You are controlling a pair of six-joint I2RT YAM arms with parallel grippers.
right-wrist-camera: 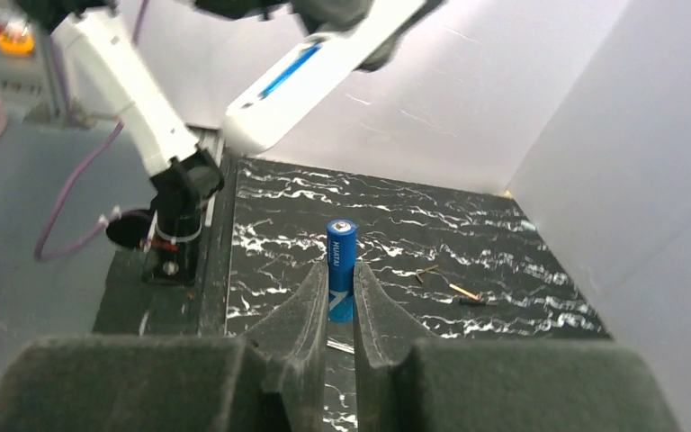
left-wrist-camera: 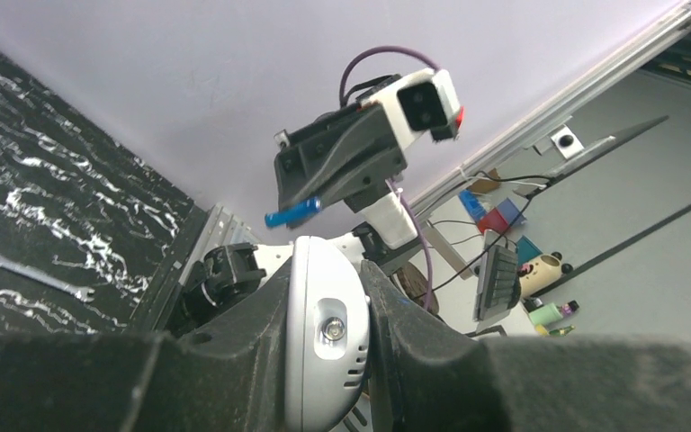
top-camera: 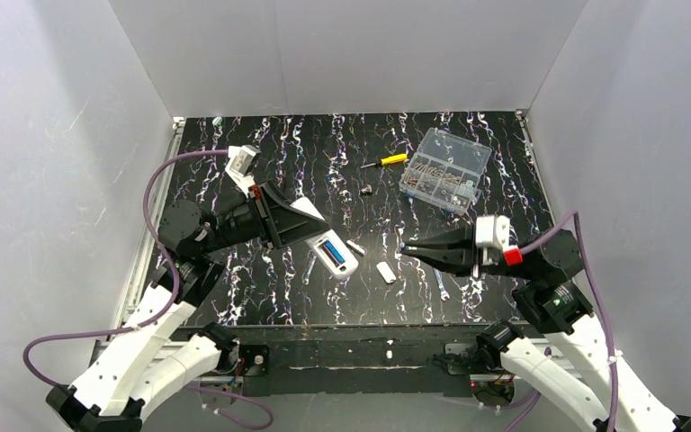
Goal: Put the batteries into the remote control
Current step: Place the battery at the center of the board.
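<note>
My left gripper (top-camera: pixel 295 219) is shut on the white remote control (top-camera: pixel 324 241) and holds it tilted above the table, back side up. One blue battery (top-camera: pixel 333 253) lies in its open compartment. In the left wrist view the remote's end (left-wrist-camera: pixel 324 333) sits between the pads of the left gripper (left-wrist-camera: pixel 326 281). My right gripper (top-camera: pixel 405 246) is shut on a second blue battery (right-wrist-camera: pixel 341 261), which stands up between its fingertips (right-wrist-camera: pixel 310 301). It is just right of the remote's low end. The remote also shows in the right wrist view (right-wrist-camera: pixel 315 67).
A white battery cover (top-camera: pixel 386 272) lies to the right of the remote's end. A silver wrench (top-camera: pixel 441 283) lies near the right gripper. A yellow-handled screwdriver (top-camera: pixel 385 161) and a clear compartment box (top-camera: pixel 445 171) are at the back right. Grey walls enclose the table.
</note>
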